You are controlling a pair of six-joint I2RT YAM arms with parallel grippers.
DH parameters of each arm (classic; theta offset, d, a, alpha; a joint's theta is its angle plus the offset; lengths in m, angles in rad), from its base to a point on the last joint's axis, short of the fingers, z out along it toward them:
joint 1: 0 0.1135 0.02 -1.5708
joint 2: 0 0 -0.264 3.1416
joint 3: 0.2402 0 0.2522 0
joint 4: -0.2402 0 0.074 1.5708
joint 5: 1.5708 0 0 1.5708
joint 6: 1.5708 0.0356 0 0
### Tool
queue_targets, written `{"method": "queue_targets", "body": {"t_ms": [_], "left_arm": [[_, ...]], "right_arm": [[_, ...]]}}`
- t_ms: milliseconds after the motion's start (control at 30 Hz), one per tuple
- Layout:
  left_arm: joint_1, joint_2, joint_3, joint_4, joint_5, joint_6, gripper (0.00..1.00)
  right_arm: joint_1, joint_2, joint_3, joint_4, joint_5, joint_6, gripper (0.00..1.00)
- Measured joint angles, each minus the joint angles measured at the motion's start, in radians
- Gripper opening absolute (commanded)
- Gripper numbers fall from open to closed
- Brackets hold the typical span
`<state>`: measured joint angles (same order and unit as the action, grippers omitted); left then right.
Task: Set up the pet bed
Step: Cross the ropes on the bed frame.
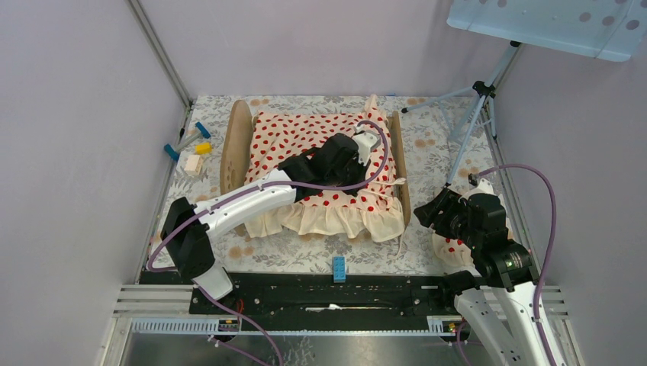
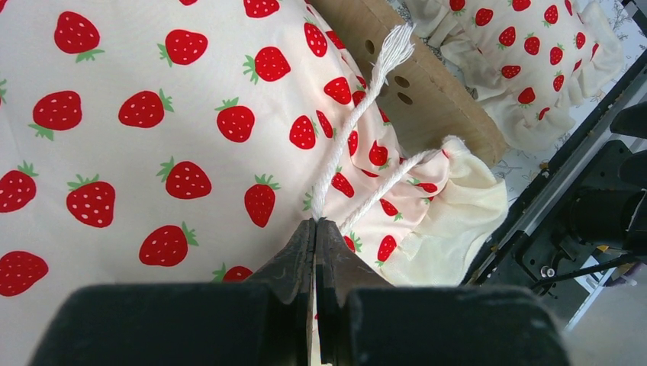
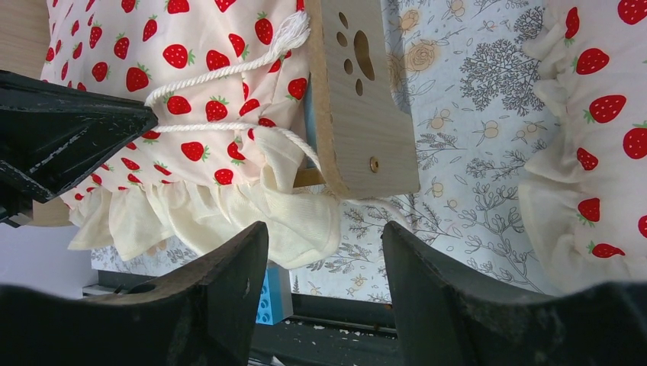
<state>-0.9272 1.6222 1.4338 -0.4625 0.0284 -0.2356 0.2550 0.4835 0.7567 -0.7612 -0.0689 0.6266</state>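
The pet bed stands mid-table, its light-wood end boards [image 1: 235,145] showing; the mattress is hidden under a cream strawberry-print ruffled blanket [image 1: 305,137] spread over it. My left gripper [image 1: 371,143] reaches over the bed's right side. In the left wrist view its jaws [image 2: 315,223] are shut on the blanket's white cord [image 2: 358,114], which runs up to a frayed end. My right gripper [image 1: 429,213] hovers open by the right end board [image 3: 358,114], nothing between its fingers [image 3: 324,226]. The matching pillow [image 3: 595,137] lies on the table under the right arm.
A blue block [image 1: 338,268] sits at the table's near edge, just behind the black rail [image 1: 305,293]. Small toys [image 1: 191,149] lie at the far left. A tripod [image 1: 477,107] stands at the back right. Grey walls close in both sides.
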Motion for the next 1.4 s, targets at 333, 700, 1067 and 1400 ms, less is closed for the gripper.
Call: {"method": "queue_targets", "body": {"t_ms": [333,700,1067,1400], "left_arm": [[0.000,0.000,0.000,-0.009,0.020,0.003,0.00],[0.000,-0.018,0.000,-0.015,0.021,0.003,0.00],[0.000,-0.018,0.000,-0.015,0.031,0.003,0.00],[0.000,0.003,0.112,-0.022,0.066,0.005,0.00]], "right_arm": [[0.000,0.000,-0.001,0.004,0.000,0.000,0.65],[0.000,0.001,-0.003,0.004,0.000,0.000,0.66],[0.000,0.000,-0.003,0.005,0.000,0.000,0.68],[0.000,-0.001,-0.004,0.004,0.000,0.000,0.69]]}}
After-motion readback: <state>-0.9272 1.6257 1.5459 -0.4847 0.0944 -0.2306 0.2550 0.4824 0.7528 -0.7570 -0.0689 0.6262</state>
